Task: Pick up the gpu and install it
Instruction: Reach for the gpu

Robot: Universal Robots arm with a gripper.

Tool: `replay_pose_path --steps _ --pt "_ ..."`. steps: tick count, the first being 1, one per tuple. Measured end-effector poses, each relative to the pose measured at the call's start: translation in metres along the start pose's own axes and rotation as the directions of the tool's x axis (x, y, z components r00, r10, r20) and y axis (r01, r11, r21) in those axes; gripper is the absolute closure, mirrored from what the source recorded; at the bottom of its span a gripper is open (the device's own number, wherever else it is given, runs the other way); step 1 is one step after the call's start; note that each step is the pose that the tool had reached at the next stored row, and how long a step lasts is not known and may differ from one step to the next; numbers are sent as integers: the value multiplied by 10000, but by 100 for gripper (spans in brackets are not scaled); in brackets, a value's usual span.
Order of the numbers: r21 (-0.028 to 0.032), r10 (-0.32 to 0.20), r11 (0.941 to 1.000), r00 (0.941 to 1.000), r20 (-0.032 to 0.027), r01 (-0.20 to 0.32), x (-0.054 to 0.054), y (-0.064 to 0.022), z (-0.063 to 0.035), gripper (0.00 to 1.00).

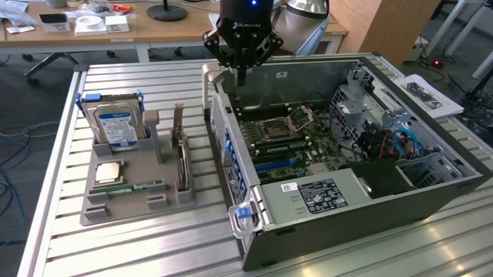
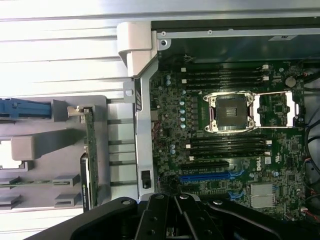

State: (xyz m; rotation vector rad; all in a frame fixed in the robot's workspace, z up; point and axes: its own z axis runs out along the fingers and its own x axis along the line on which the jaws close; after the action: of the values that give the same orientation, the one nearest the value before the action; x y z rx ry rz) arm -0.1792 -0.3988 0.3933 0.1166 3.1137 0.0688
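The gpu (image 1: 182, 164) stands on edge in a grey holder (image 1: 115, 210) at the exterior view's left of the open computer case (image 1: 347, 225), its silver bracket (image 1: 179, 118) pointing up. In the wrist view the gpu (image 2: 91, 160) shows as a thin green edge beside the case wall. My gripper (image 1: 240, 78) hangs above the far corner of the case, fingers shut with nothing between them, well apart from the card. Its black fingers (image 2: 175, 210) point down over the motherboard (image 2: 225, 140), near the case wall.
The holder also carries a silver hard drive (image 1: 115, 127) with a blue label, a processor (image 1: 108, 172) and a thin memory stick (image 1: 131, 187). Cables and drive bays (image 1: 393, 138) crowd the case's right side. Everything sits on a slatted metal table (image 1: 138, 248).
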Motion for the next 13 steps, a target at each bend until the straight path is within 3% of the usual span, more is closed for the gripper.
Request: replay_pose_path --steps 13 --pt "-1 0 10000 10000 0 0 38 -3 -1 89"
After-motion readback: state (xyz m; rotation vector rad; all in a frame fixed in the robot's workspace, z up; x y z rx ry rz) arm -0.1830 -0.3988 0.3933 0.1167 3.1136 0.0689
